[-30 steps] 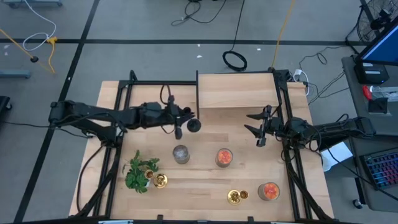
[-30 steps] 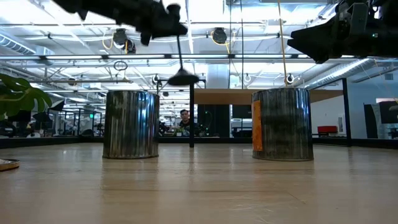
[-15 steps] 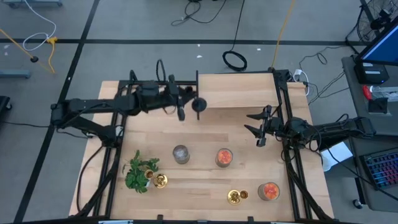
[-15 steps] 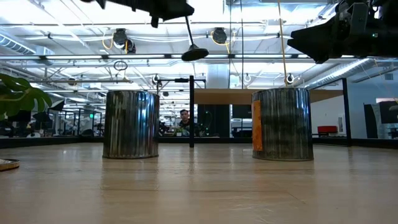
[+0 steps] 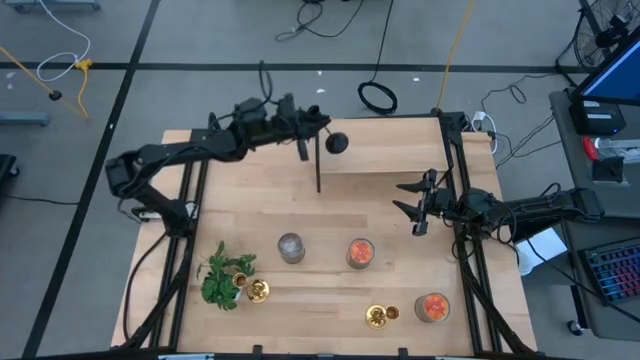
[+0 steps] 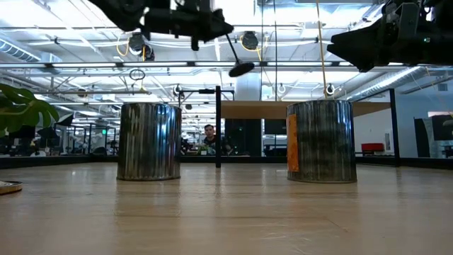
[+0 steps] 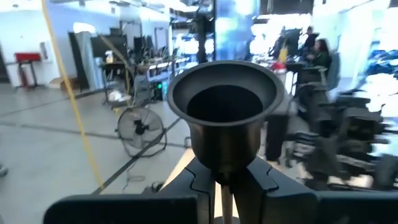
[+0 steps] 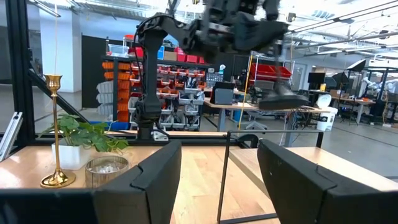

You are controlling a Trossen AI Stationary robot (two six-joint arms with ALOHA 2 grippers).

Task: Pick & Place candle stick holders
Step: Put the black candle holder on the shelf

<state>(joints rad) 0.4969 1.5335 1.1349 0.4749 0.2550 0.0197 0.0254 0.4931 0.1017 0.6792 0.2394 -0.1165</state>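
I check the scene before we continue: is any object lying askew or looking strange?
Yes. The black candle stick holder is clamped in the left end effector and hangs tilted in the air, base outward, over the raised board. Nothing looks spilled.

Grey floor (image 5: 200, 40) crossed by dark tape lines (image 5: 140, 45), loose cables and a coiled black cable (image 5: 378, 97) lying on it. Ceiling of exposed beams with bright strip lights (image 6: 297, 10). Shelving with orange bins (image 8: 118, 78). Standing fan (image 7: 142, 132). Red cabinet (image 7: 28, 68). Desks with seated people (image 7: 317, 53). Computer monitor (image 5: 612, 70) beside the table.
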